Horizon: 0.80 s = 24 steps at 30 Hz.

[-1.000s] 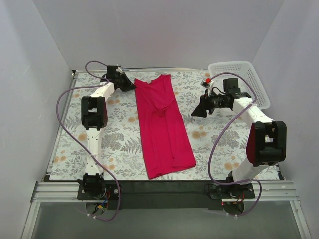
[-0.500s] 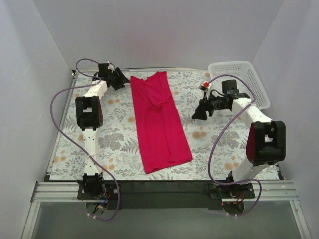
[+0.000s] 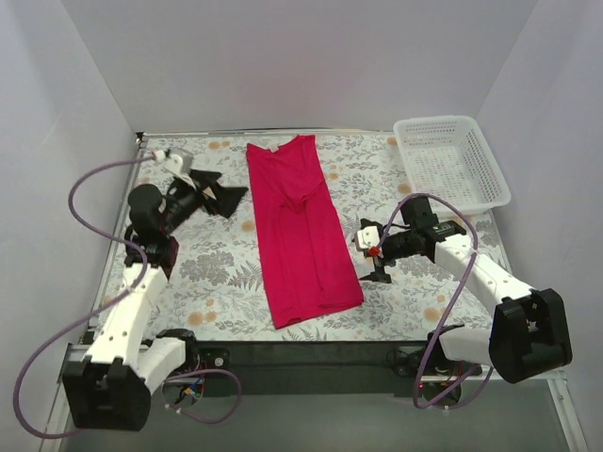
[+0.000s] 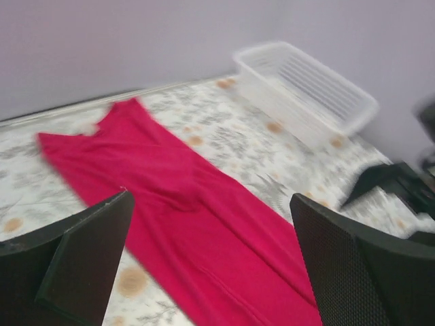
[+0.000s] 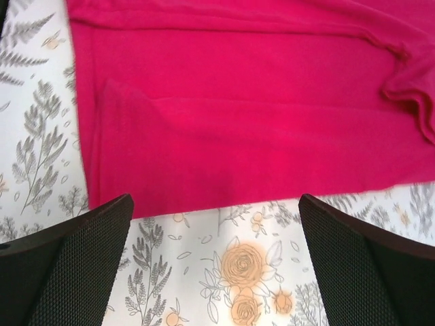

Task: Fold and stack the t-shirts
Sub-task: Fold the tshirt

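The magenta-red t-shirt [image 3: 301, 226] lies flat on the floral table cover, folded lengthwise into a long narrow strip with its neck at the far end. My left gripper [image 3: 224, 193] hovers left of the strip's far half, open and holding nothing. In the left wrist view the t-shirt [image 4: 190, 204] stretches away between the spread fingers [image 4: 88, 251] of the left gripper [image 4: 211, 265]. My right gripper [image 3: 375, 264] hangs just right of the strip's near half, open and empty. The right wrist view looks down on the t-shirt [image 5: 238, 102], whose edge lies just ahead of the right gripper [image 5: 214, 265].
A white mesh basket [image 3: 450, 160] stands at the far right corner, also in the left wrist view as the basket [image 4: 306, 88]. The floral table cover [image 3: 217, 264] shows bare on both sides of the shirt. Grey walls close in the back and sides.
My left gripper let go of the shirt's far corner, opened wide and drew back to the near left. The right gripper opened wider and came nearer, down to the shirt's right edge.
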Each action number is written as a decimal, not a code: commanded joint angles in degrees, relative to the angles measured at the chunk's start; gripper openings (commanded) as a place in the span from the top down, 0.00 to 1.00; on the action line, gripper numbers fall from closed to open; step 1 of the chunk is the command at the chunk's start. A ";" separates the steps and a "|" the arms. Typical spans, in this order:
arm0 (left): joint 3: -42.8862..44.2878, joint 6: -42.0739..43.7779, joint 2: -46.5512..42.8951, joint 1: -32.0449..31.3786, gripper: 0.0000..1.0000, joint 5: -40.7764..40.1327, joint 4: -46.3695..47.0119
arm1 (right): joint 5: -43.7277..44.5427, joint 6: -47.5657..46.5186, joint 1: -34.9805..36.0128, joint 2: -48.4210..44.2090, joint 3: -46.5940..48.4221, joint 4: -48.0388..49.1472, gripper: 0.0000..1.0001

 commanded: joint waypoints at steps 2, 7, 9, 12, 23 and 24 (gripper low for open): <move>-10.65 16.30 -11.09 -16.14 0.09 4.90 -11.31 | -1.80 -19.11 4.32 -0.04 -1.61 -11.51 0.06; -14.61 22.93 -19.03 -36.27 0.25 -5.33 -28.28 | 1.90 -18.25 8.46 -4.27 -6.72 -10.98 0.09; -16.63 24.33 -21.05 -39.81 0.30 -5.34 -29.11 | 2.69 -16.67 8.37 -4.62 -6.72 -10.89 0.11; -15.95 23.62 -15.66 -47.72 0.32 -10.33 -27.86 | 3.31 -15.00 8.55 -4.19 -6.11 -10.80 0.11; -9.51 30.57 3.10 -64.87 0.34 -34.51 -40.62 | 7.53 -13.15 8.55 -2.17 -4.08 -10.63 0.14; -10.04 30.57 3.28 -65.40 0.35 -34.52 -40.62 | 7.53 -13.24 8.55 -1.90 -3.99 -10.63 0.15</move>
